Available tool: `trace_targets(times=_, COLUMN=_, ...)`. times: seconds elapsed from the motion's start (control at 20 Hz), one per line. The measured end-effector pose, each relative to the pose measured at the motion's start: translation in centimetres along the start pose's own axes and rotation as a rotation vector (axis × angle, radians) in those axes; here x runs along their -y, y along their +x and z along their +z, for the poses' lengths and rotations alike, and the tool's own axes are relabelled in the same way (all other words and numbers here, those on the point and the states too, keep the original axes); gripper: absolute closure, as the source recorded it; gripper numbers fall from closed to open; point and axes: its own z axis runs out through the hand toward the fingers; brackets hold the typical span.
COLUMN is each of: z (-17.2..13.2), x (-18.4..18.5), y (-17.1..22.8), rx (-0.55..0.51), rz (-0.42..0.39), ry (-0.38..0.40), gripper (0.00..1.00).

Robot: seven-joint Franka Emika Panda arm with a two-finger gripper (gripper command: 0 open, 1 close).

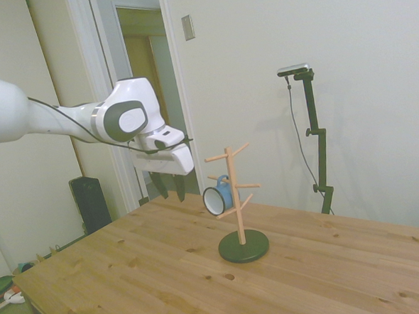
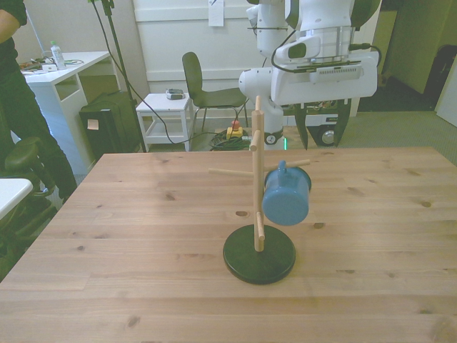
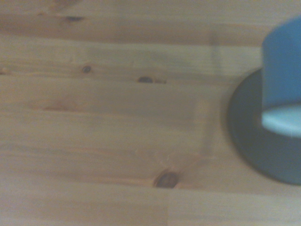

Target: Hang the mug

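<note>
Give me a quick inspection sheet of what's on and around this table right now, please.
Surface: wooden table, bare planks with knots.
Job's things: light-blue mug hangs tilted by its handle on a peg of the wooden peg tree, mouth facing the arm in the side view.
Clutter: nothing seen.
Tool: tool open, empty, behind the tree, apart from the mug.
Cables: black cable along the arm.
Surroundings: chair, white side table, a person at the front view's left.
</note>
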Motion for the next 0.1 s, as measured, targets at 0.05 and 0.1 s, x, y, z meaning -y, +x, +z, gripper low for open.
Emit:
trace_targets(times=0.05, z=0.22, x=-0.68, y=-1.0, rx=0.009, rz=0.005, ry=0.007, gripper=0.0)
trace_targets(times=0.1, z=0.29, x=-1.44, y=-1.85, rx=0.009, rz=0.007, ry=0.012, gripper=0.0)
